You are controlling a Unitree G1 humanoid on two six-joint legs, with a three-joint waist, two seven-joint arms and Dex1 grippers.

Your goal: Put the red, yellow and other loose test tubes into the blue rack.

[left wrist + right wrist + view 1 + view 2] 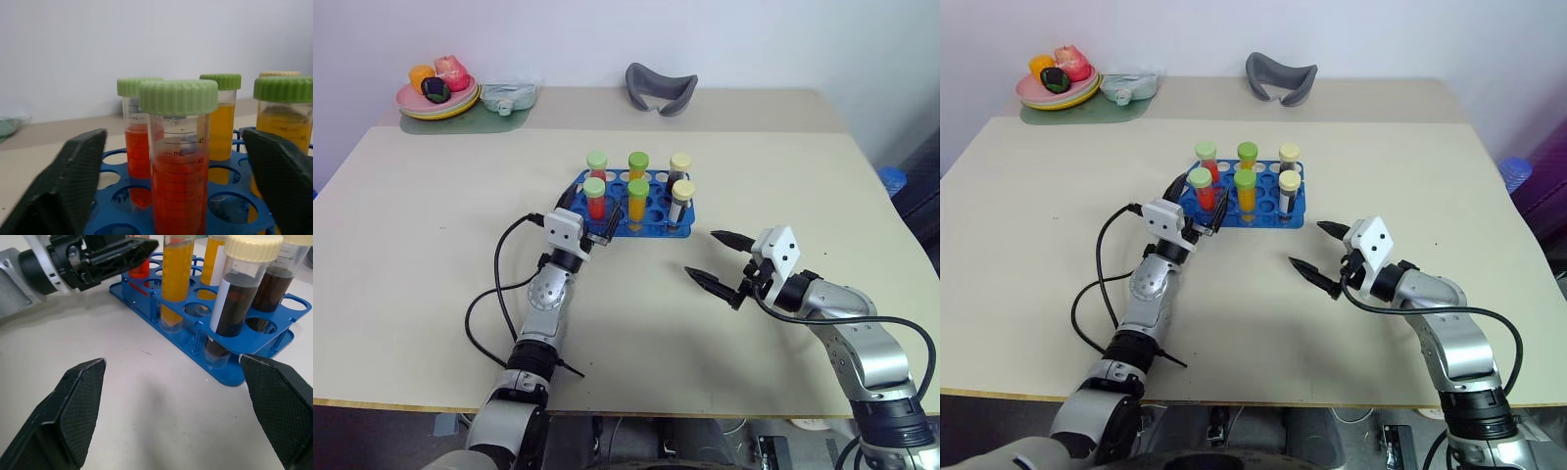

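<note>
1. Beige desk (431,255) against pale wall; second, narrower tabletop butted to far edge.
2. Blue rack (658,228) upright near desk centre, toward far edge; several holes vacant.
3. Six capped tubes standing in rack, two rows of three.
4. Near row: red tube (595,199), green cap, at left end; orange tube (637,201), green cap, in middle; dark tube (681,203), cream cap, at right end.
5. Far row: second red tube (597,164), green cap; second orange tube (637,164), green cap; second dark tube (679,166), cream cap.
6. Left gripper (590,223) at rack's near-left corner, jaws apart, one finger (63,186) on either side of near red tube, not clamped; tube seated in its hole in left wrist view.
7. Right gripper (722,260) just off rack's near-right corner, jaws wide apart, holding nothing, fingers pointing toward left arm.
8. Black cable (484,313) looping on desk beside left arm.
9. Stacked plates (438,101) with toy fruit at far-left corner, on green mat.
10. Pale green pouch (509,96) just right of plates.
11. Grey curved piece (661,90) at middle of far tabletop.
</note>
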